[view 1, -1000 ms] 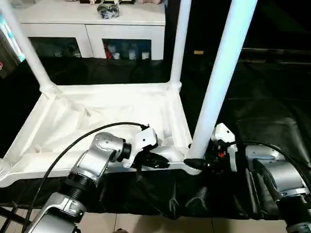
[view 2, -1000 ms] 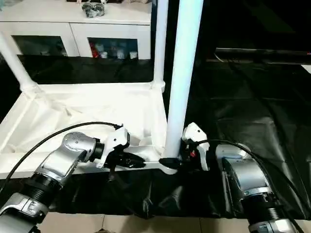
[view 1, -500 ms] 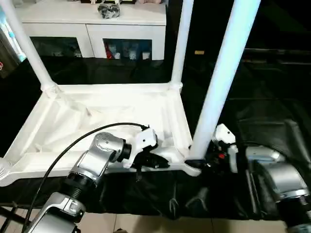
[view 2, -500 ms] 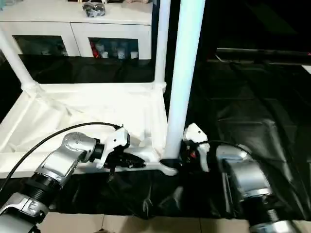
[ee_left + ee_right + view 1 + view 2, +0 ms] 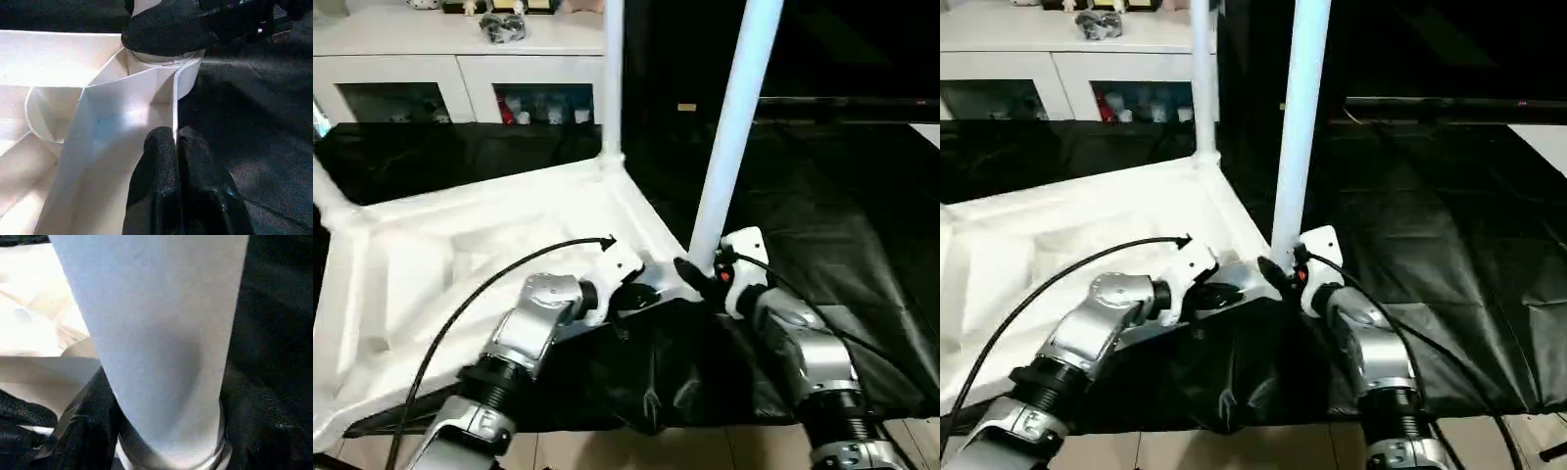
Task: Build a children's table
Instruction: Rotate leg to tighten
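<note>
Behind the leg (image 5: 161, 333), right tool (image 5: 697, 277) fingers hide.

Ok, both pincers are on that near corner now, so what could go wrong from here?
1. The right pincer grips the near leg just above its corner socket; the long leg above could lever loose if not fully seated.
2. The left pincer pinches only the thin rim of the table top, so it may slip.
3. The black sheet is bunched under that corner and could snag.
</note>
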Controlling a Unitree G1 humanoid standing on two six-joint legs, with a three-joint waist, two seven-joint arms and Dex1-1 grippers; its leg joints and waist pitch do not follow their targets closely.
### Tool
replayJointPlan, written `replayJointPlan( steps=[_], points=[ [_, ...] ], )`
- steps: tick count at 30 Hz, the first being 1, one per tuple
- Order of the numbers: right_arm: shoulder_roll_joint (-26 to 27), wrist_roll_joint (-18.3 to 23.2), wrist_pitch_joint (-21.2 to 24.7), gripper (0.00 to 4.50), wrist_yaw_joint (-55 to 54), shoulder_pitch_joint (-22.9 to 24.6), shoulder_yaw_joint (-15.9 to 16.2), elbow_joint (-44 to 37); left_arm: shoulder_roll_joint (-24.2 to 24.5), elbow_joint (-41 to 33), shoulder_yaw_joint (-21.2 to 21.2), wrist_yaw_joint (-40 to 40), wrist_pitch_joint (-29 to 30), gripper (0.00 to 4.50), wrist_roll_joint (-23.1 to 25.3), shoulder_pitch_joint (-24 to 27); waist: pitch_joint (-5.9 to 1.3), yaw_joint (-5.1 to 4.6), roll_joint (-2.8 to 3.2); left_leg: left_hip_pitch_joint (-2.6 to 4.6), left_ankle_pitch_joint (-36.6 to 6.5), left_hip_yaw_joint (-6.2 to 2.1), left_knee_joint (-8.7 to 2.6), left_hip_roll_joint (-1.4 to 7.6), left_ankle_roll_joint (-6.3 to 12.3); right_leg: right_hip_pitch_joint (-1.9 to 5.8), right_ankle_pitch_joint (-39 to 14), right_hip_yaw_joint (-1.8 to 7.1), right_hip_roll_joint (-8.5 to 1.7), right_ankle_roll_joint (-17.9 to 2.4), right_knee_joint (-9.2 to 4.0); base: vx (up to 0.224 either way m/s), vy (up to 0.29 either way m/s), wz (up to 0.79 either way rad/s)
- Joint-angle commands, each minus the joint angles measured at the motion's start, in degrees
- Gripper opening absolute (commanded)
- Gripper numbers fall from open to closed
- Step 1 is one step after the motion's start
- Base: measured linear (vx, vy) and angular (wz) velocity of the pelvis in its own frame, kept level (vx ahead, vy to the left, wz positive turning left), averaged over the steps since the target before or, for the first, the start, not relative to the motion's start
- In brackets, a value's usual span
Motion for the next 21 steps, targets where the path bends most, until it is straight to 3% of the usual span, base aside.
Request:
replayJointPlan(
  steps=[1,3,7,12,13,18,21],
  points=[
    [4.83,1.93,1.08,3.08,2.98,-0.8,6.13,0.25,-6.05,-3.16,-4.58,-0.98,-1.27,0.0,-2.58,-0.79,-3.02,0.18,-0.75,0.73,-19.59,-1.16,-4.22,1.21,0.26,1.62,-25.79,1.77,-2.78,-7.14,-4.97,0.0,0.0,0.0],
    [4.07,2.59,1.44,3.24,3.84,-0.77,5.41,-0.28,-5.24,-2.92,-4.55,-1.27,-1.82,0.0,-2.52,-0.96,-3.02,0.22,-0.33,0.83,-19.58,-1.16,-4.24,1.26,0.16,1.59,-24.43,1.83,-2.72,-7.77,-4.79,0.0,0.0,0.0],
    [0.54,1.64,1.27,3.65,6.45,0.09,6.21,-1.98,-3.54,-3.05,-4.26,-3.05,-2.78,0.0,-2.83,-0.97,-3.12,0.23,-0.32,0.84,-19.6,-1.05,-4.21,1.29,0.03,1.7,-22.13,1.92,-2.64,-8.55,-4.62,0.0,0.0,0.0],
    [-4.62,1.82,0.99,3.65,13.37,1.2,7.26,-4.53,-1.47,-2.77,-3.79,-5.74,-3.87,0.0,-3.26,-1.36,-3.41,1.09,-0.59,0.65,-15.84,-0.79,-3.84,1.3,1.26,2.17,-16.65,2.04,-2.63,-9.88,-3.95,0.0,0.0,0.0],
    [-7.43,2.29,0.52,3.65,17.92,1.42,8.01,-5.51,-0.24,-2.47,-3.64,-7.91,-4.88,0.0,-3.73,-1.65,-3.44,1.14,-0.98,0.59,-15.27,-0.71,-3.74,1.3,1.61,2.28,-16.06,2.04,-2.62,-10.01,-3.88,0.0,0.0,0.0],
    [-12.93,3.32,-0.33,3.65,28.03,1.69,10.53,-7.18,2.89,-2.77,-3.86,-14.12,-6.16,0.0,-5.41,-1.74,-3.78,1.74,-0.68,0.44,-10.53,-0.58,-3.21,1.48,3.94,2.54,-9.49,1.92,-2.57,-12.65,-2.8,0.0,0.0,0.0],
    [-15.37,5.33,0.99,3.51,33.5,1.91,11.69,-8.85,4.67,-3.16,-4.5,-18.39,-6.31,0.0,-6.25,-1.68,-3.61,2.04,-0.72,0.44,-11.17,-0.45,-3.23,1.59,4.36,2.48,-10.14,1.86,-2.51,-13.19,-2.78,0.0,0.0,0.0]
  ],
)
